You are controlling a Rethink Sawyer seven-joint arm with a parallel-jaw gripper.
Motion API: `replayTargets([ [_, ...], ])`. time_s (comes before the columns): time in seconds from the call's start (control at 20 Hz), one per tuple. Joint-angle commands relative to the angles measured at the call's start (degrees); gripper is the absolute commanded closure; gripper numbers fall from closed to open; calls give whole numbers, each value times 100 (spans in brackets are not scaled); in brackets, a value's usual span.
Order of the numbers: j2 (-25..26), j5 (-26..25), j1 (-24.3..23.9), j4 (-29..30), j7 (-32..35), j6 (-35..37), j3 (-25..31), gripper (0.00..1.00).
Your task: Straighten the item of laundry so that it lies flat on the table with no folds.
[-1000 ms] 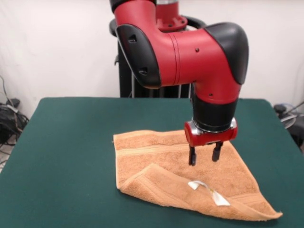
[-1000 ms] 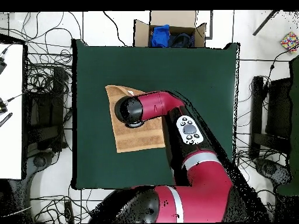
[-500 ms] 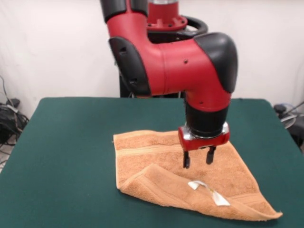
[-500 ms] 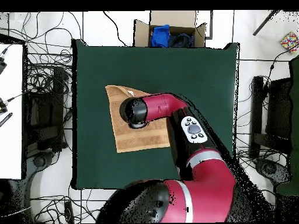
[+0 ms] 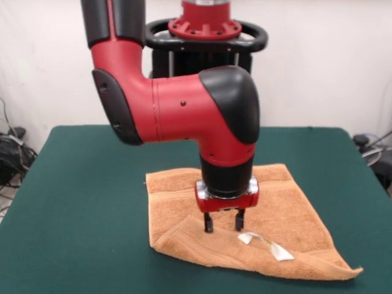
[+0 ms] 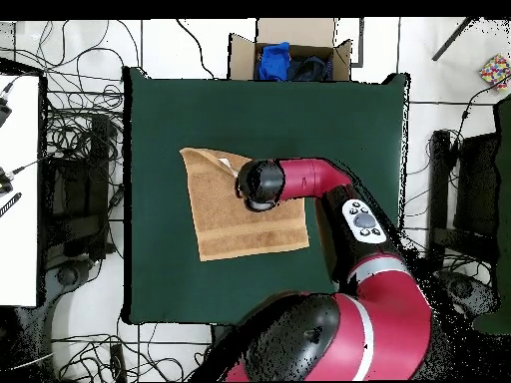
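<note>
Nearest you in the front view, the towel's [image 5: 275, 214] front edge is doubled over: a flap [image 5: 202, 242] lies folded back along the near side, with a small white care tag [image 5: 266, 245] showing on top of it and one corner [image 5: 352, 269] curling up off the table [image 5: 79, 202]. The gripper [image 5: 224, 224] hangs just over that flap — its two dark fingers [image 5: 209, 224] stand apart, nothing between them, tips at or very close to the terry; you cannot tell from here whether they touch.

Behind the gripper the cloth lies flat, a woven band [image 5: 174, 196] running across it, and the far edge looks straight. From overhead, the towel sits left of the table's centre, with green felt all round, and the wrist covers its corner.

Watch what the fingers take. If they close too deep, they will likely pinch both layers and drag the whole towel instead of opening the fold. If they close too shallow, the loops may slip free. Pull toward the far side and you would only roll the flap further — it probably wants drawing out toward the near edge. The tag could also snag a fingertip.
</note>
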Motion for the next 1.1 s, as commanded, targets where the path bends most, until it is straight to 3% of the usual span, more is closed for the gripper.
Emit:
replayTargets([
  [0.05,182,9,-78,-528,-943,584,491,0],
  [0.6,152,-76,-50,-485,-793,601,530,0],
  [1.1,-495,-57,245,418,100,238,256,0],
])
